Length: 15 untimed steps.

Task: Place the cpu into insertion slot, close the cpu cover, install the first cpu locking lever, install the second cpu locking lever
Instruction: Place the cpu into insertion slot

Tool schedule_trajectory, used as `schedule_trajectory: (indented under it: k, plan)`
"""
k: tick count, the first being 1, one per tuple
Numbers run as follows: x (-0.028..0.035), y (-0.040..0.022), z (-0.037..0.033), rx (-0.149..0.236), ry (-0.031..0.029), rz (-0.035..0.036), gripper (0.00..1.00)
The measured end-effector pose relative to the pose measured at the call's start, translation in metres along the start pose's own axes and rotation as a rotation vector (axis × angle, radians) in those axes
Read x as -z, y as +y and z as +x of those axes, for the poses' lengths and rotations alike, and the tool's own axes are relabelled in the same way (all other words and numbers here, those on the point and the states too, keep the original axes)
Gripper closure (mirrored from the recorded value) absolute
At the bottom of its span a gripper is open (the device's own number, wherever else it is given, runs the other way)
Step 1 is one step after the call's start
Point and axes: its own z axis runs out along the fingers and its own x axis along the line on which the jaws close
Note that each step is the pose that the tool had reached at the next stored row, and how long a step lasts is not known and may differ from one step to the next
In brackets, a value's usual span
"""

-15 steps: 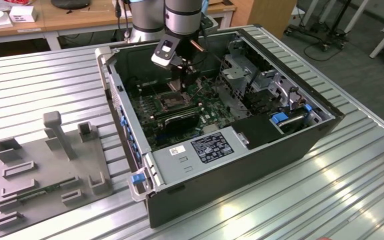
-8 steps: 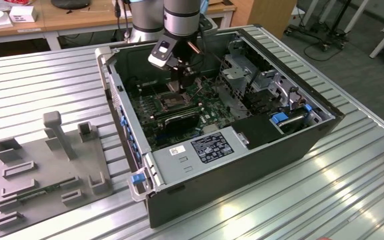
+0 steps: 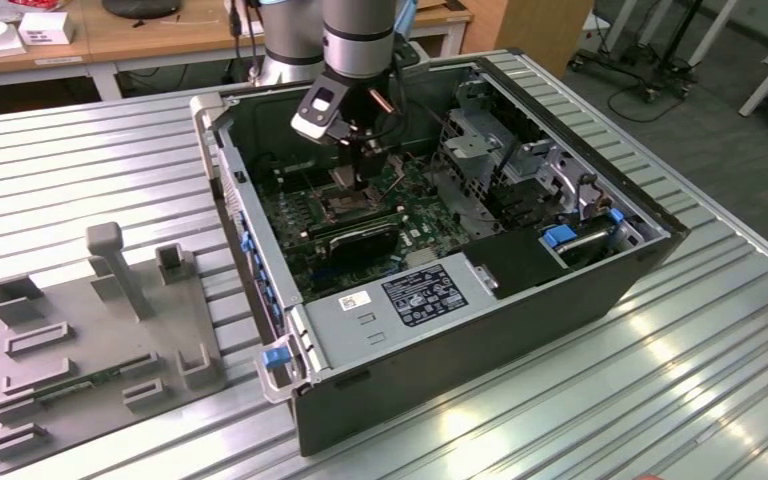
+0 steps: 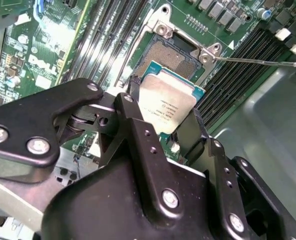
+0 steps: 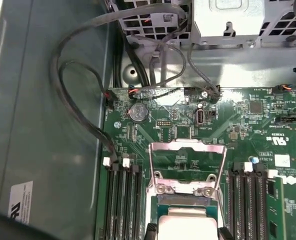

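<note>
In the second wrist view my gripper (image 4: pixel 165 107) is shut on the cpu (image 4: pixel 165 100), a pale silvery square chip pinched by its edges between two black fingers (image 4: pixel 133 107). The chip hangs tilted just above the insertion slot (image 4: pixel 170 54), whose dark pin field lies bare inside a silvery rim. The first wrist view has the cpu (image 5: pixel 184 225) over the insertion slot (image 5: pixel 183 201), and the cpu cover (image 5: pixel 185 146) swung open behind it. A thin locking lever (image 4: pixel 258 62) sticks out sideways. In the exterior view the gripper (image 3: pixel 357 172) reaches down into the open computer case (image 3: pixel 491 330).
Long black memory slots (image 5: pixel 122 200) flank the socket on both sides. Loose grey cables (image 5: pixel 83 95) and a metal drive cage (image 5: pixel 228 22) lie beyond the board. A grey fixture plate (image 3: pixel 91 340) with upright posts rests on the ribbed metal table at the exterior view's left.
</note>
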Motion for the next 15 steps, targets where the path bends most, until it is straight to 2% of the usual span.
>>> schedule_trajectory:
  k: [4, 6, 15]
  plan:
    - [-0.0007, -0.0001, 0.0001, -0.002, -0.0003, 0.0001, 0.46]
    - [-0.0044, -0.0003, 0.0, -0.022, 0.0024, -0.0006, 0.46]
    - [-0.0086, -0.0005, 0.0, -0.022, 0.0026, -0.0007, 0.46]
